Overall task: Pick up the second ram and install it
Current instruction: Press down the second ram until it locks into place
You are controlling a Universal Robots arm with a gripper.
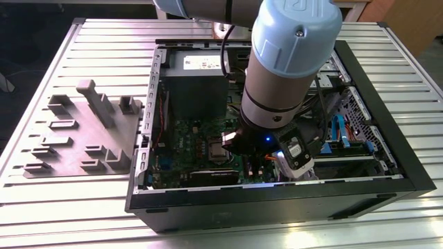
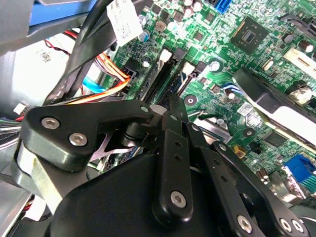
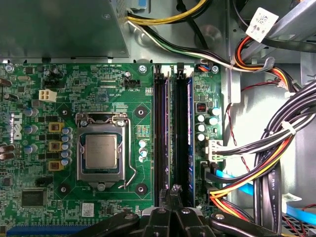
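Slatted metal table (image 1: 104, 52), open computer case (image 1: 408, 171)

I see green motherboard (image 3: 123, 98), silver processor (image 3: 100, 150) in grey metal socket frame. Black memory slots (image 3: 160, 133), one holding dark blue-green second ram (image 3: 189, 138). My gripper (image 3: 174, 193) black with silver screws. Cables (image 3: 256, 158) orange, yellow, red, black, light blue. Arm (image 1: 294, 57) pale blue and grey. Case (image 1: 387, 129) black; table (image 1: 104, 41) ribbed silver.

One open PC case (image 1: 387, 155), one motherboard (image 3: 98, 89), one CPU (image 3: 100, 150) in its socket, one grey power supply (image 1: 196, 78). One grey fixture plate (image 1: 80, 135) near the table's (image 1: 41, 207) edge.
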